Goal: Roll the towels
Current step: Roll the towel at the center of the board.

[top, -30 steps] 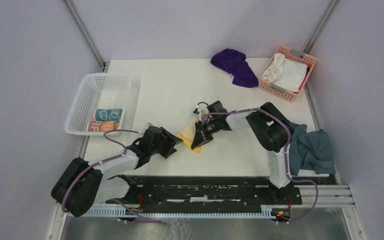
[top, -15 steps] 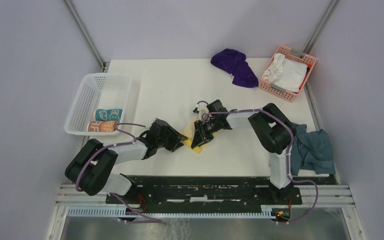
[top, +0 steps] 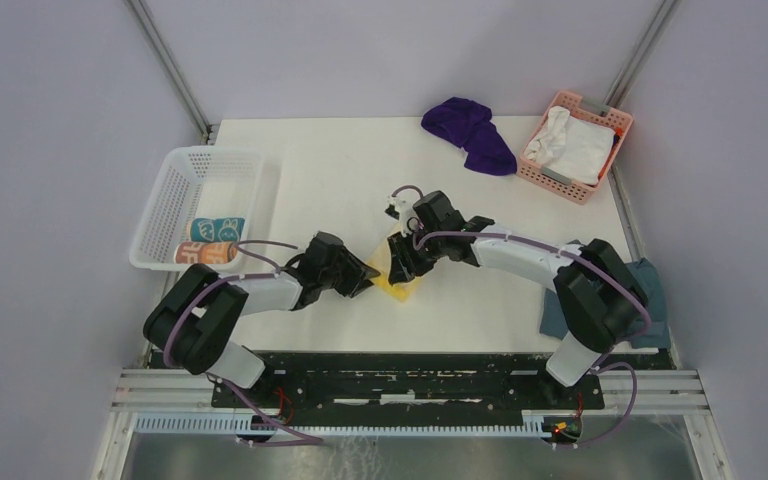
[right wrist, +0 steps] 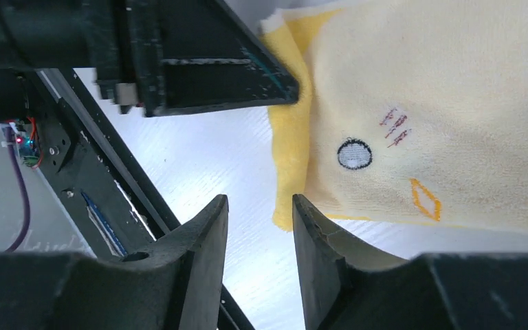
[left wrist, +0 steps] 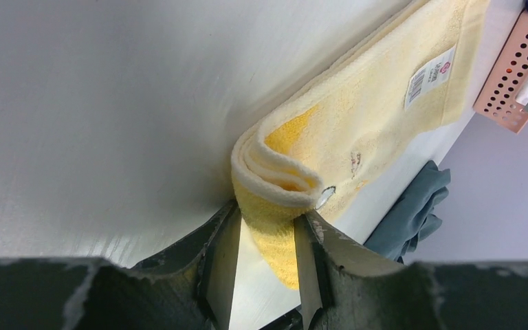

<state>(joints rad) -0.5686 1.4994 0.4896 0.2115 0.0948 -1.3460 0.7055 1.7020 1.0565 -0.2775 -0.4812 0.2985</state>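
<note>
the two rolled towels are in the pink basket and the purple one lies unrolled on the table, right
No: the top view shows the rolled teal towel and rolled orange towel in the white mesh basket, not the pink one. The deep purple towel is unrolled on the table.

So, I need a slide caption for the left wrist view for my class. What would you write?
Left gripper pinching the folded end of the pale yellow towel on the white table.

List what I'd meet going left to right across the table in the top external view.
white basket → yellow towel → purple towel → pink basket
</note>
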